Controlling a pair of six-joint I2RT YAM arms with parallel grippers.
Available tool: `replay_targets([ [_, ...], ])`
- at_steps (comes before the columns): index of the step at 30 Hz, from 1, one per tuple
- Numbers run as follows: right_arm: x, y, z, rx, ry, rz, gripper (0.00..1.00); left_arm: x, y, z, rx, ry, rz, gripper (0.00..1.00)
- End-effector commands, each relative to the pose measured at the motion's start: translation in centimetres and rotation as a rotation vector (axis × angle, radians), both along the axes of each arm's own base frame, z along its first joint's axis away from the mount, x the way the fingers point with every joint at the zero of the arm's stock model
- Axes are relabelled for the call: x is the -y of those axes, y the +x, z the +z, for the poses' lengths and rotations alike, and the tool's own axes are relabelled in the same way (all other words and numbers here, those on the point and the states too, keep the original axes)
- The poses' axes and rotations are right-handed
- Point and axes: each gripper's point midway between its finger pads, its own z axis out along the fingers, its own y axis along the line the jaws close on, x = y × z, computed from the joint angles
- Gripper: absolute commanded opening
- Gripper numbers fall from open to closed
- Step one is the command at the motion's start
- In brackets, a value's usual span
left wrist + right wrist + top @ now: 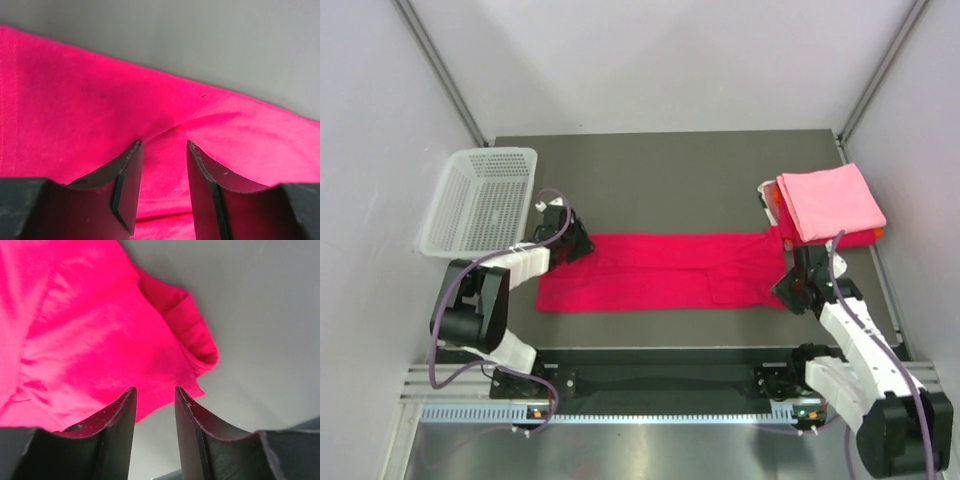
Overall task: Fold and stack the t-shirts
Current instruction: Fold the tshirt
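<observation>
A crimson-magenta t-shirt [660, 270] lies flat on the dark table, folded into a long strip from left to right. My left gripper [582, 245] stands at the strip's far left corner. In the left wrist view it is open [164, 146], low over the cloth [75, 115], which shows in the gap between the fingers. My right gripper [788, 290] is at the strip's right end, open [155, 388], just off the near edge of the cloth [90, 330], with bare table between the fingers. A short sleeve [195, 335] curls beyond them.
A stack of folded t-shirts sits at the back right, a light pink one [830, 200] on top with red [860, 238] and orange [773, 200] edges under it. A white perforated basket [445, 215] stands at the back left. Grey walls close in both sides.
</observation>
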Motion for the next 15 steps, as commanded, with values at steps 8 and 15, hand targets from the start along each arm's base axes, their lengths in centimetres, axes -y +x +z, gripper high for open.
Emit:
replay_targets([
  [8,-2.2,3.3,-3.8,-0.019,0.026,0.037,0.37,-1.0,-0.9,2.7,0.113,0.012,0.000,0.48],
  [15,-3.0,6.3,-6.0,-0.053,0.018,0.069,0.35,-1.2,-1.1,3.1,0.126,0.018,0.007,0.49],
])
